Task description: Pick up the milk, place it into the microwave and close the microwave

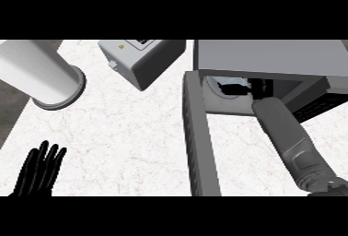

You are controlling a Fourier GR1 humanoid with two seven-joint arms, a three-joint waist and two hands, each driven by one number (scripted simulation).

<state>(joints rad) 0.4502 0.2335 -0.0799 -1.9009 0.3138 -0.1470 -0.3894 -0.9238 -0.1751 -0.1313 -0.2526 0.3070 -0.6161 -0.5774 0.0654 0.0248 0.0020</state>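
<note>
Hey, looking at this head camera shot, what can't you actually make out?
- Milk: not visible in the head view; it may be inside the microwave, whose roof hides most of the cavity.
- Right robot hand: deep in the cavity, dark; its fingers can't be read.
- Microwave door: cut off by the lower edge.
- Left robot hand: open, resting; wrist cut off.

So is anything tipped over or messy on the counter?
No spills or damage show. The microwave has its door swung wide open, with the right hand reaching inside. The toaster sits askew. The left hand rests open at the lower left.
</note>
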